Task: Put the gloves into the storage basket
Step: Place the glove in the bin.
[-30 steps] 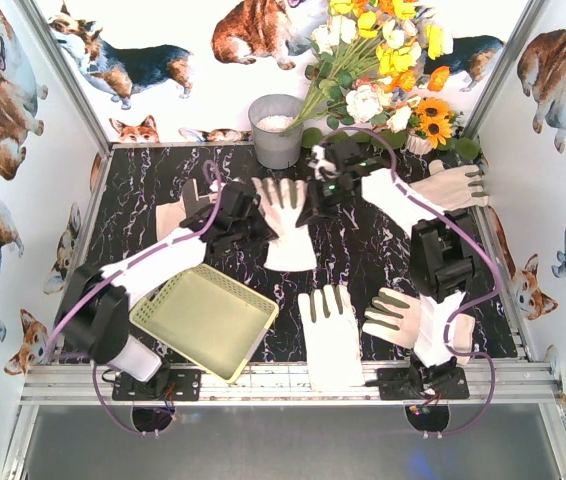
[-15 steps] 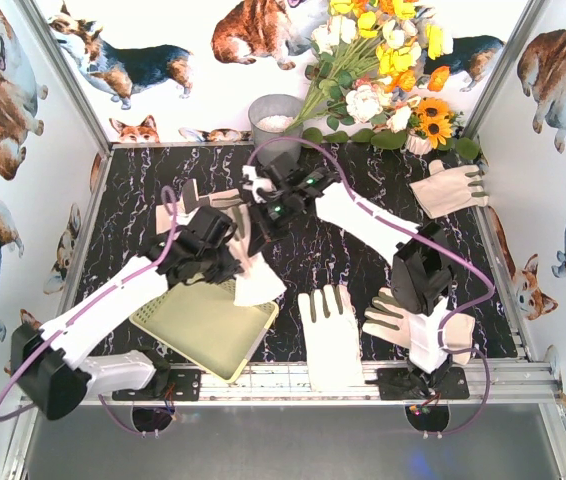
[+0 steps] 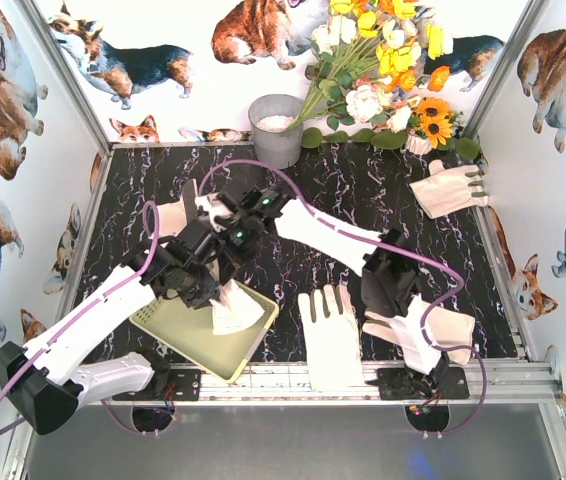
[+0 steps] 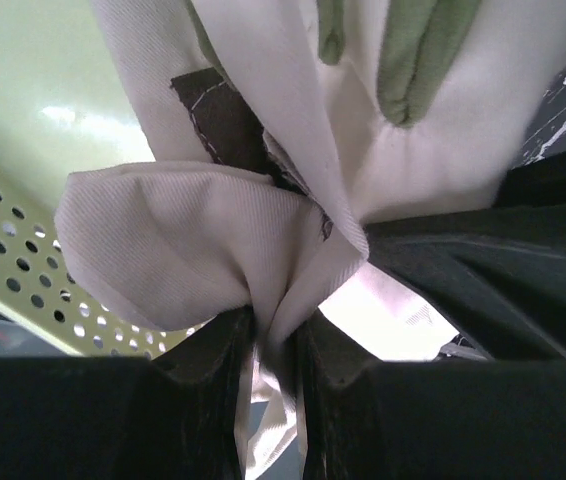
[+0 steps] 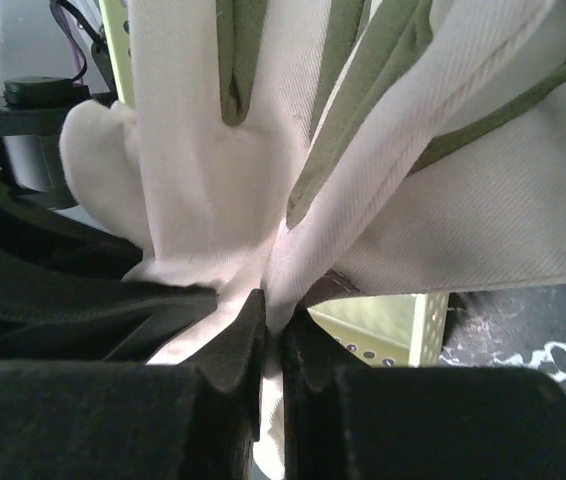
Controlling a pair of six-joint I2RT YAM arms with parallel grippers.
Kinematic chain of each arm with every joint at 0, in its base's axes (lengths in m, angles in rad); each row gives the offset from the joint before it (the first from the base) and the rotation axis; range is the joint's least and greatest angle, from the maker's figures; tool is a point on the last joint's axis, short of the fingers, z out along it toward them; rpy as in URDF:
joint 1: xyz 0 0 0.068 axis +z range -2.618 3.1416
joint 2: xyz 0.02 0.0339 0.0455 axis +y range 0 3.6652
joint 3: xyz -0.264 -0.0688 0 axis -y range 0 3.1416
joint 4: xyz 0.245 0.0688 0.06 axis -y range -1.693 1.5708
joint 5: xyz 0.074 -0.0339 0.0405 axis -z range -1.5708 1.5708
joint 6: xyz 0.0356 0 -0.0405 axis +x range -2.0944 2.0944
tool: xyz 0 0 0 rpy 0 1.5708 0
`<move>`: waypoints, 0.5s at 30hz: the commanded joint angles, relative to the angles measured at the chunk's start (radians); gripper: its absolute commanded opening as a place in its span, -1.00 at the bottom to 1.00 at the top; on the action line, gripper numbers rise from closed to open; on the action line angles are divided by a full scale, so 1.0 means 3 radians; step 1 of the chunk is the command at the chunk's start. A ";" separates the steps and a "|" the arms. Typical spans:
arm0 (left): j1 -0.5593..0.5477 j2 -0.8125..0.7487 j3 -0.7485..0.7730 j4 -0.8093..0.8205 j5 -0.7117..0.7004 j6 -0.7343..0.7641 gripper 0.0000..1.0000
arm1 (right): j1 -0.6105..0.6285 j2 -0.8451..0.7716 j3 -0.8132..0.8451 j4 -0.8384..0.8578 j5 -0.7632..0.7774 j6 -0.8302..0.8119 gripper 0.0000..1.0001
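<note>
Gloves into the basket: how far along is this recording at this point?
Done: nothing yet; the storage basket shows no loose glove. In hand: the left gripper and right gripper are both shut on the held glove, which hangs over the basket. Left: the front-centre glove, front-right glove, far-right glove and back-left glove lie on the table.

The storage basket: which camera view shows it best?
The top external view: nearly the whole storage basket shows, a glove hanging over it. The left wrist view shows only perforated wall and floor; the right wrist view only a corner.
</note>
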 commanded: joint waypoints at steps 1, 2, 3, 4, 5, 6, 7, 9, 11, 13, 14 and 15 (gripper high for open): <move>-0.0071 -0.0124 -0.0046 -0.0228 0.0271 -0.0212 -1.00 | 0.0087 0.0131 0.0359 0.0152 0.0126 -0.0198 -1.00; -0.0070 -0.0142 -0.0094 -0.0212 0.0300 -0.0266 -1.00 | 0.0101 0.0167 0.0391 0.0142 0.0129 -0.0208 -1.00; -0.0071 -0.0159 -0.0141 -0.0193 0.0329 -0.0335 -1.00 | 0.0112 0.0197 0.0414 0.0142 0.0118 -0.0210 -1.00; -0.0071 -0.0181 -0.0194 -0.0177 0.0354 -0.0377 -1.00 | 0.0120 0.0228 0.0424 0.0152 0.0094 -0.0207 -1.00; -0.0073 -0.0201 -0.0250 -0.0173 0.0370 -0.0424 -1.00 | 0.0128 0.0250 0.0423 0.0171 0.0063 -0.0199 -1.00; -0.0070 -0.0220 -0.0302 -0.0161 0.0387 -0.0477 -1.00 | 0.0136 0.0270 0.0418 0.0187 0.0028 -0.0186 -1.00; -0.0071 -0.0242 -0.0354 -0.0139 0.0420 -0.0526 -1.00 | 0.0142 0.0298 0.0412 0.0200 -0.0006 -0.0175 -1.00; -0.0075 -0.0292 -0.0440 -0.0069 0.0473 -0.0606 -1.00 | 0.0155 0.0324 0.0378 0.0242 -0.0066 -0.0155 -1.00; -0.0076 -0.0322 -0.0498 -0.0019 0.0483 -0.0640 -1.00 | 0.0156 0.0362 0.0338 0.0286 -0.0099 -0.0135 -1.00; -0.0076 -0.0324 -0.0581 0.0041 0.0519 -0.0642 -1.00 | 0.0157 0.0408 0.0333 0.0276 -0.0090 -0.0145 -1.00; -0.0075 -0.0320 -0.0637 0.0080 0.0556 -0.0639 -1.00 | 0.0157 0.0430 0.0333 0.0270 -0.0080 -0.0155 -1.00; -0.0076 -0.0315 -0.0699 0.0133 0.0593 -0.0637 -1.00 | 0.0157 0.0448 0.0336 0.0262 -0.0073 -0.0165 -1.00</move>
